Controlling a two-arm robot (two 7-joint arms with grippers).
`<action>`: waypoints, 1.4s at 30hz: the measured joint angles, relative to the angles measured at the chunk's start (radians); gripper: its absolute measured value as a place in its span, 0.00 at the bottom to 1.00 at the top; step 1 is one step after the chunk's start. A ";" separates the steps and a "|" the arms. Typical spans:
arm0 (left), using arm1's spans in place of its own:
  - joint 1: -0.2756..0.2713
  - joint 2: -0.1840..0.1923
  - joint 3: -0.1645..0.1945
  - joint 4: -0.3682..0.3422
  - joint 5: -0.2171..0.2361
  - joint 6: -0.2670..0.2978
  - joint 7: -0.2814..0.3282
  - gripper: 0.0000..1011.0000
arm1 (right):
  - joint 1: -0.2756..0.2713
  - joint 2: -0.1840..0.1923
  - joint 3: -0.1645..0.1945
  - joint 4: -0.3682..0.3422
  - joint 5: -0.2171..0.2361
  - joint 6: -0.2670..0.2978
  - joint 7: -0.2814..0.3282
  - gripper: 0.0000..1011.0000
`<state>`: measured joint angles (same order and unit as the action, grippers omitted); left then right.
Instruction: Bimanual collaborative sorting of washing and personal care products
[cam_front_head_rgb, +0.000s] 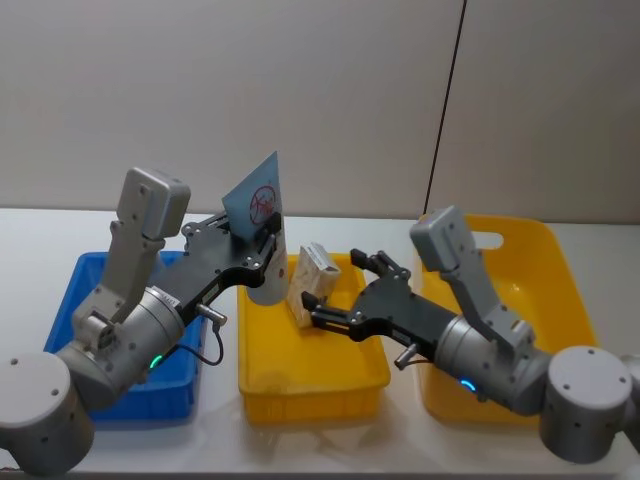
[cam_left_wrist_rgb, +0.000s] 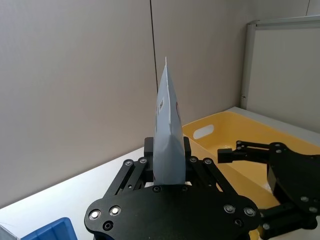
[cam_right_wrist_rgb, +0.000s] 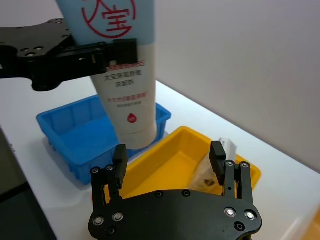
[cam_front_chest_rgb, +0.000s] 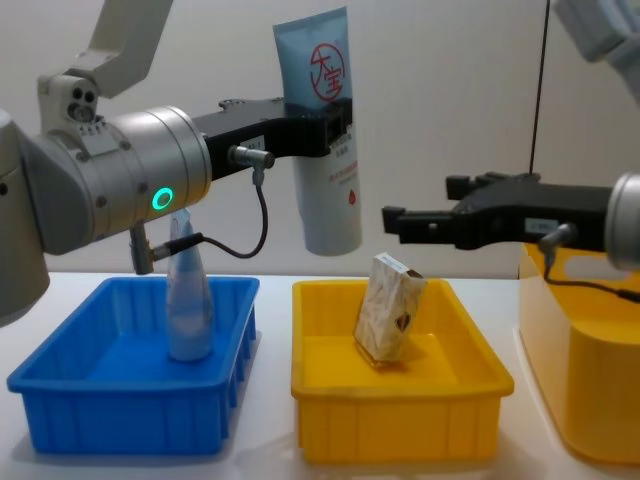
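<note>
Your left jaws were clamped on a pale blue tube (cam_front_chest_rgb: 325, 130), holding it cap-down, high above the table (cam_front_head_rgb: 40, 230) and over the left edge of the small yellow tray (cam_front_chest_rgb: 400, 395). That looked like a pose for a handover or a drop. Your right jaws stood open just above the pack (cam_front_chest_rgb: 388, 320) leaning in that yellow tray. A second tube (cam_front_chest_rgb: 188, 310) stood in the blue tray (cam_front_chest_rgb: 130, 385).

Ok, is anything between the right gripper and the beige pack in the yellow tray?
Nothing visible. The right gripper, jaws open, hangs above the pack with open air between; the tube held by the left gripper hangs aside.
</note>
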<state>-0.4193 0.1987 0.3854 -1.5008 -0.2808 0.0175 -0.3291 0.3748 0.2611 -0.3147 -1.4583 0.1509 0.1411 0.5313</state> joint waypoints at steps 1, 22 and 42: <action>0.000 0.000 0.000 0.000 0.000 0.000 0.000 0.25 | 0.010 -0.001 -0.007 0.010 0.001 0.002 0.009 0.99; 0.000 0.000 0.000 0.000 0.000 0.000 0.000 0.25 | 0.141 -0.047 -0.092 0.179 -0.007 -0.022 0.055 0.99; 0.000 0.000 0.000 0.000 0.000 0.000 0.000 0.25 | 0.238 -0.098 -0.146 0.321 -0.011 -0.073 0.074 0.97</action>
<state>-0.4192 0.1987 0.3853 -1.5009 -0.2807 0.0178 -0.3291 0.6128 0.1629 -0.4611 -1.1369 0.1403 0.0682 0.6056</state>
